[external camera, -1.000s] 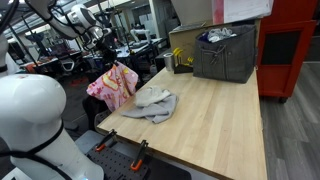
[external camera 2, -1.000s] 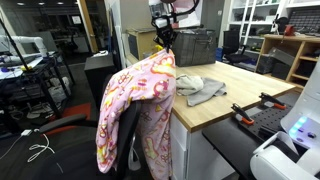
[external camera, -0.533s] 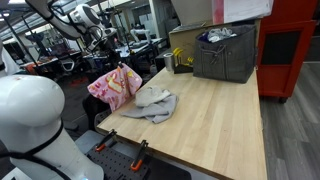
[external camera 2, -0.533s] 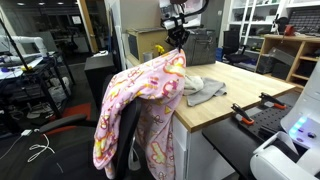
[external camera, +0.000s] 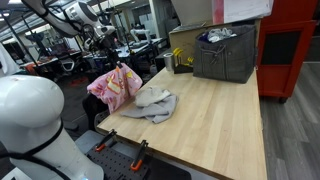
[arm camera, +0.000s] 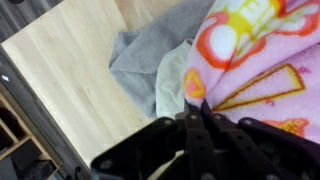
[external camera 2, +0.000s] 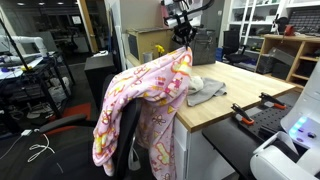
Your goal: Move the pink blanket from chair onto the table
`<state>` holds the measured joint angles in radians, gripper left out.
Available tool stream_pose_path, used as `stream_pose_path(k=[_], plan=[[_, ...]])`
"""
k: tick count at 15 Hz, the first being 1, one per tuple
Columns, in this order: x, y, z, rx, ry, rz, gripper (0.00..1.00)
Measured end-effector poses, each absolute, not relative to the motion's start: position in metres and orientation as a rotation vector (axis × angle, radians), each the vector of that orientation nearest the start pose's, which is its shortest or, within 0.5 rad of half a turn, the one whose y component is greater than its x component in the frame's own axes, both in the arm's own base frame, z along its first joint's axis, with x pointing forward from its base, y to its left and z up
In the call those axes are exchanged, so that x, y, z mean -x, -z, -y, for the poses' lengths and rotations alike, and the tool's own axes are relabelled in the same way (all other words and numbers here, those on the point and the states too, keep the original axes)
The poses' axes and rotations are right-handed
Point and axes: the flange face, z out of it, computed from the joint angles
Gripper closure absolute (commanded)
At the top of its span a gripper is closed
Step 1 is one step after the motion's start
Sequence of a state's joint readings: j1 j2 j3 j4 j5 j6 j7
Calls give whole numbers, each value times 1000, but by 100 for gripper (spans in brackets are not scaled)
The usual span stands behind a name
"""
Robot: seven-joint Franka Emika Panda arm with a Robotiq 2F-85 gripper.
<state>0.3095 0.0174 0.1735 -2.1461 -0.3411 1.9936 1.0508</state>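
The gripper (external camera 2: 183,42) is closed on a corner of the pink blanket (external camera 2: 140,105), pinching a fold of it between its fingers, as the wrist view shows (arm camera: 200,125). From that raised corner the blanket hangs down and drapes over the back of the dark chair (external camera 2: 127,135). The chair stands against the edge of the wooden tabletop (external camera 2: 240,82), so most of the fabric is off the tabletop.

A crumpled grey cloth (external camera 2: 206,91) lies on the tabletop just beside the held corner, with a paler piece bunched against it. In the wrist view the grey cloth (arm camera: 150,55) sits right next to the blanket (arm camera: 265,55).

In an exterior view the blanket (external camera: 113,85) hangs at the left edge of the tabletop (external camera: 215,120), with the grey cloth (external camera: 152,103) to its right. A grey bin (external camera: 226,52) stands at the far end, well apart from both. Orange-handled clamps (external camera: 140,150) stand just off the near edge.
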Motion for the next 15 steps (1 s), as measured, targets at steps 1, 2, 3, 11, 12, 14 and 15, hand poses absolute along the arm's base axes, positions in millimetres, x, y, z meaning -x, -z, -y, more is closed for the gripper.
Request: stream_pose_path(k=[1, 2, 3, 11, 12, 14, 15], plan=[[-472, -385, -225, 3398, 149, -689, 95], [-472, -385, -225, 3398, 149, -690, 95], [-472, -385, -224, 3398, 148, -691, 95], [-489, -369, -214, 3427, 228, -768, 99], [-499, -365, -201, 3433, 257, -826, 99], [-518, -357, -166, 3434, 292, -965, 99], [-527, -354, -144, 3431, 297, -1042, 99]])
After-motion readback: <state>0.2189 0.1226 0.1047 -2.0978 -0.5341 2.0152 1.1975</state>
